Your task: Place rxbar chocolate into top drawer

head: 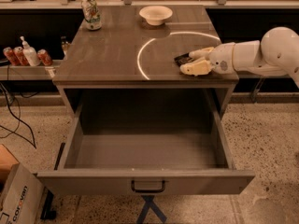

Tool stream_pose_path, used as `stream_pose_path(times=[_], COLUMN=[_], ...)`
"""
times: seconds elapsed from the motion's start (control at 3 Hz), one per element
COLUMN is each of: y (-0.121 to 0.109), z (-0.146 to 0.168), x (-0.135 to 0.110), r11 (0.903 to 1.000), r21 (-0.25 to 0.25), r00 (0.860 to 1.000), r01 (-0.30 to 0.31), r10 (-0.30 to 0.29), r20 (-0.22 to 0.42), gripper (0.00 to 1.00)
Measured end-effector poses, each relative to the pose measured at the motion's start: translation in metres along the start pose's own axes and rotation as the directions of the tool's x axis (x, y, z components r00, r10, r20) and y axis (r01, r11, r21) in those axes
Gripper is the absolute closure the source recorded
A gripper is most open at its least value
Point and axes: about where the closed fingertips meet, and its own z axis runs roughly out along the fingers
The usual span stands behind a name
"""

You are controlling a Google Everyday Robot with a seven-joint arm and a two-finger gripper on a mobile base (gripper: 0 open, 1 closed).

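Your gripper (pixel 188 62) low at the right edge of the counter (pixel 112 55), fingers closing, it seems, on the dark rxbar chocolate (pixel 182 59) lying there, top drawer (pixel 145 183) pulled open below, can (pixel 91 14) and bowl (pixel 155 15) at the back.

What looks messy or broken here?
Nothing stands out. The can and bowl stand upright on the table, and nothing is spilled. The drawer is pulled out straight, not crooked. The pincer is at the dark bar near the table's right edge.
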Motion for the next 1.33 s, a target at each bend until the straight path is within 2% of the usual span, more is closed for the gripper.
stream_pose_path(times=[0.33, 0.67, 1.0, 1.33], y=[0.005, 0.013, 0.025, 0.053], z=[-0.01, -0.024, -0.035, -0.039], x=[-0.017, -0.05, -0.082, -0.104], r11=[0.9989, 0.9916, 0.977, 0.9558], r21=[0.008, -0.002, -0.01, -0.056], r00=[0.999, 0.99, 0.975, 0.957], r01=[0.046, 0.129, 0.213, 0.289], r10=[-0.046, -0.129, -0.212, -0.286], r20=[0.017, 0.052, 0.069, 0.056], gripper=[0.89, 1.0, 1.0, 1.0])
